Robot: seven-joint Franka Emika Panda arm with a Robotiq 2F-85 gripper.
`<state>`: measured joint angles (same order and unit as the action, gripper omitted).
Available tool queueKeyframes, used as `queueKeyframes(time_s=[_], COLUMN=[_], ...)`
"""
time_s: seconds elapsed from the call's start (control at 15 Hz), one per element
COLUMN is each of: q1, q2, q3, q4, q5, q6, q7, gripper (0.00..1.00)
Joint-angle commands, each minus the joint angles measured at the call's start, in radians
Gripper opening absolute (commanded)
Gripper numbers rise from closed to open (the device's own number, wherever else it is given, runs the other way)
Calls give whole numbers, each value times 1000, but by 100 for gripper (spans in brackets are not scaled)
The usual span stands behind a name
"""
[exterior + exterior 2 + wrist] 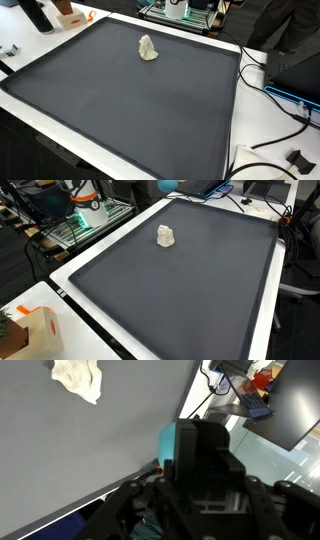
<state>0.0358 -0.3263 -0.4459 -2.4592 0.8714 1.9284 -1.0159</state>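
Observation:
A small crumpled white cloth (148, 48) lies on a large dark grey mat (150, 115), toward its far side. It shows in both exterior views (165, 237) and at the top left of the wrist view (78, 378). My gripper (203, 485) appears only in the wrist view, as a dark body holding a teal object, filling the lower middle. It hangs over the mat's edge, well away from the cloth. Its fingertips are lost in the dark mass, but they are partly apart, around the teal object. Neither exterior view shows the gripper.
The mat (190, 295) covers a white table (70, 285). An orange-and-white box (40, 330) stands at one corner. Cables (272, 95) and a black plug (297, 160) lie off the mat's side. A metal rack (80, 225) with electronics stands beyond the table.

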Motion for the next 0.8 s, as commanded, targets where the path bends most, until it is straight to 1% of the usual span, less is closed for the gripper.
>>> queueKeyframes(time_s=[0.0, 0.13, 0.33, 0.73], q1=[-68, -98, -133, -169], q2=[125, 180, 247, 335], q3=[48, 82, 130, 197], q4=[22, 22, 27, 49], q5=[133, 182, 224, 245], q6=[-45, -34, -20, 17], q7=[-87, -100, -95, -64], gripper=[25, 25, 25, 25])
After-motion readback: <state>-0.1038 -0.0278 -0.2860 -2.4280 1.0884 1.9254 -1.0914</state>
